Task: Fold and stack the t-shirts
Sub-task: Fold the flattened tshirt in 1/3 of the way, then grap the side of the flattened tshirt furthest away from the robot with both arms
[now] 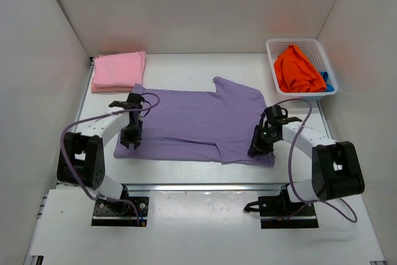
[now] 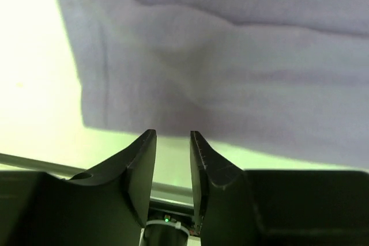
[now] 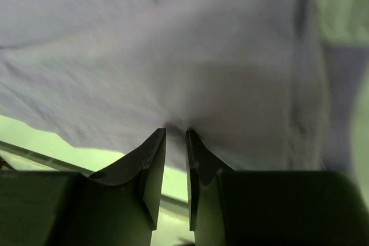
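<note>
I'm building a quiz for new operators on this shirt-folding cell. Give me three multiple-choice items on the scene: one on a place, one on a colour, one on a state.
1. Where on the table does the pink shirt lie?
A. near right corner
B. far left corner
C. the middle

2. What colour is the top shirt in the basket?
A. orange
B. green
C. white

3. How does the purple shirt lie?
A. rolled in a ball
B. hung over the basket
C. spread out on the table

Answers:
1 B, it sits folded by the back wall on the left.
2 A, orange cloth heaps above the white rim.
3 C, it lies open across the middle of the table.
</note>
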You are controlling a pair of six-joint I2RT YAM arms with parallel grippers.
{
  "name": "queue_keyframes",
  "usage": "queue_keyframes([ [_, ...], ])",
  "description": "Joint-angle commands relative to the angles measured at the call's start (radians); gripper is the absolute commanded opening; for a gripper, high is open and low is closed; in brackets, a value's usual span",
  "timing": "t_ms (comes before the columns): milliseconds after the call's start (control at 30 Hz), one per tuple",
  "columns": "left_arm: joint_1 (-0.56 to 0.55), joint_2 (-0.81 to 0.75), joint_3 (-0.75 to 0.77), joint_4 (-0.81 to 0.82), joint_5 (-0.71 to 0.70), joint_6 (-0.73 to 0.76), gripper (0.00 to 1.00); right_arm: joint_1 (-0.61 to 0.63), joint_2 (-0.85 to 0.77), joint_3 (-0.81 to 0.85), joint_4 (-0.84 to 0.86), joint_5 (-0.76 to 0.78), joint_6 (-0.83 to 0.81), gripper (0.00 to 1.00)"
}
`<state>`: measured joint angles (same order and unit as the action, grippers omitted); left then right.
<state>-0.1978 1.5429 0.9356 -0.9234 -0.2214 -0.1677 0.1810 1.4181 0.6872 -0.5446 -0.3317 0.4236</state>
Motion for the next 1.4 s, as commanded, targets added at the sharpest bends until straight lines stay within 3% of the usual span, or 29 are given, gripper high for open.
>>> queue_keyframes([
  [0, 0.012, -0.11, 0.035, -0.048, 0.033, -0.012, 0.42, -0.018, -0.091, 0.001, -0.15, 0.082, -0.025, 0.18],
  [200, 0.061, -0.164, 0.212, -0.054, 0.03, -0.004, 0.49, -0.042, -0.125, 0.167, -0.176, 0.04, -0.085, 0.17],
  [367, 0.104, -0.054, 0.33, 0.044, 0.025, -0.015, 0.51, 0.008, -0.097, 0.307, -0.135, 0.033, -0.088, 0.17],
  [700, 0.15, 0.201, 0.382, 0.425, 0.054, 0.023, 0.6, -0.029, -0.113, 0.302, 0.041, -0.055, -0.068, 0.17],
  [833, 0.149, 0.35, 0.5, 0.422, 0.033, 0.054, 0.61, -0.052, -0.064, 0.319, 0.061, -0.069, -0.086, 0.16],
  [1000, 0.152, 0.479, 0.643, 0.402, -0.004, 0.091, 0.71, -0.048, -0.002, 0.34, 0.11, -0.092, -0.071, 0.16],
  [1133, 0.162, 0.542, 0.677, 0.416, -0.022, 0.103, 0.83, -0.029, 0.042, 0.359, 0.13, -0.098, -0.066, 0.15],
  [1367, 0.175, 0.58, 0.672, 0.442, 0.051, 0.115, 0.88, -0.026, 0.116, 0.403, 0.141, -0.099, -0.075, 0.15],
])
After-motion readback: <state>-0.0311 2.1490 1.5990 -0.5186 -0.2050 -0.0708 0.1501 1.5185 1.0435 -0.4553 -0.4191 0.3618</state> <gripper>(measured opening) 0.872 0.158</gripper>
